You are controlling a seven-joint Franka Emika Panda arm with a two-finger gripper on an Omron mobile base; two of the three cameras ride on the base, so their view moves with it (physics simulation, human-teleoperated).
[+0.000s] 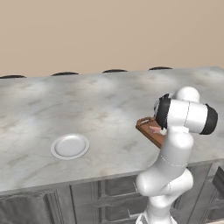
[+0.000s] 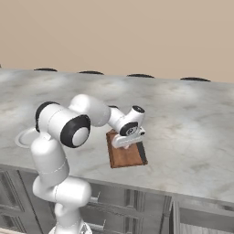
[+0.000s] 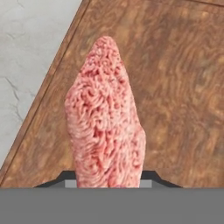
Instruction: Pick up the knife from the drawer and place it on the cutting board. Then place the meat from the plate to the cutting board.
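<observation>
My gripper (image 2: 128, 142) hangs low over the reddish-brown cutting board (image 2: 122, 157), shut on the pinkish-red meat (image 3: 107, 118). In the hand view the meat stands up between my two fingertips (image 3: 65, 183), with the board's wood grain (image 3: 183, 87) right behind it. The knife (image 2: 142, 153) lies dark and slim along the board's right edge. From the left base view the meat (image 1: 154, 129) shows just above the board (image 1: 151, 133), partly behind my arm. The round white plate (image 1: 70, 146) sits bare at the left. The drawer's dark front (image 1: 218, 180) juts out at the lower right; its inside is hidden.
The board lies near the front edge of a wide grey marble counter (image 1: 100, 105). Grey cabinet and drawer fronts (image 2: 137, 205) run below it. Dark rounded stool tops (image 1: 114, 70) line the counter's far edge.
</observation>
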